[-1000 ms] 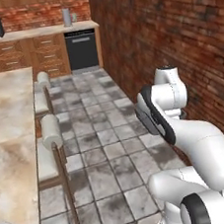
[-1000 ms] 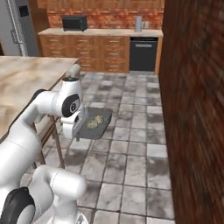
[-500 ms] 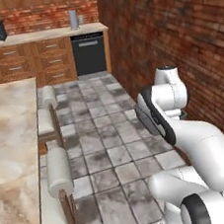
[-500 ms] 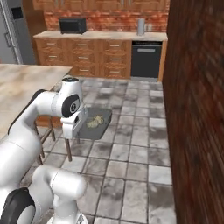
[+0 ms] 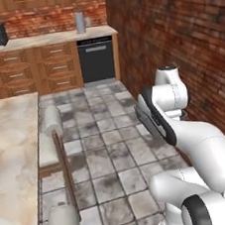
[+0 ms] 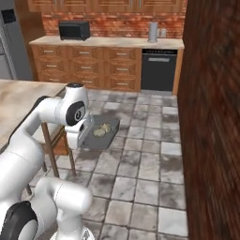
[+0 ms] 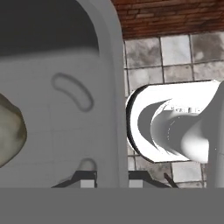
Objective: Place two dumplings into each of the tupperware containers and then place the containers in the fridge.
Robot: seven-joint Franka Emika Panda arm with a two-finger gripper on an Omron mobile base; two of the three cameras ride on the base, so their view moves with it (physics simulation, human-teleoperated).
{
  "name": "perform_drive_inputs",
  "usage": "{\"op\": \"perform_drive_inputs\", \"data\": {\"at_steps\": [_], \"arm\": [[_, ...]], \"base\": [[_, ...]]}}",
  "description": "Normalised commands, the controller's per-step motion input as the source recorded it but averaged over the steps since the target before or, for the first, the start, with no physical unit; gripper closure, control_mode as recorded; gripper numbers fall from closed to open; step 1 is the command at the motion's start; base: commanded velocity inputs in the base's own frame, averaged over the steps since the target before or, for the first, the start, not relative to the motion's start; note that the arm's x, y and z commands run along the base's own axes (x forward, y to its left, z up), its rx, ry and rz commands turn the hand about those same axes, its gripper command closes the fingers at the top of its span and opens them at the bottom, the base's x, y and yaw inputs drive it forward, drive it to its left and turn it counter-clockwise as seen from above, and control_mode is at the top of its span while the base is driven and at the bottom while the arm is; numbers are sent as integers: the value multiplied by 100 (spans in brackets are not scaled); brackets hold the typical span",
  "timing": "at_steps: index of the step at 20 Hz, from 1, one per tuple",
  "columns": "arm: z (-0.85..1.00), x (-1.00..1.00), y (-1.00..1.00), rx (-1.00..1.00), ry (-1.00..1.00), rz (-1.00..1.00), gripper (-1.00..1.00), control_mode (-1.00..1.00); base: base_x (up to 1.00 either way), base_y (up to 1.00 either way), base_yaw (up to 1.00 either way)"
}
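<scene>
Gripper jaws are clamped on the near rim of the dark grey container, carried level over the floor. Any tilt could roll its dumplings out.

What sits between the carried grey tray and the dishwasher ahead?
Bare tiled floor, in the right base view. The dark grey tray, clamped by the gripper with dumplings on it, has nothing between it and the black dishwasher.
</scene>
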Motion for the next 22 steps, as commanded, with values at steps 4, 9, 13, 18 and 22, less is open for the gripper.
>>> {"op": "perform_drive_inputs", "data": {"at_steps": [4, 9, 13, 18, 22], "arm": [[0, 0, 0, 0, 0, 0, 100, 100], [0, 0, 0, 0, 0, 0, 100, 100], [0, 0, 0, 0, 0, 0, 100, 100], [0, 0, 0, 0, 0, 0, 100, 100], [0, 0, 0, 0, 0, 0, 100, 100]], "base": [[100, -23, 0], [100, -28, 1], [100, -44, 2], [100, -52, 3], [100, -62, 7]]}}
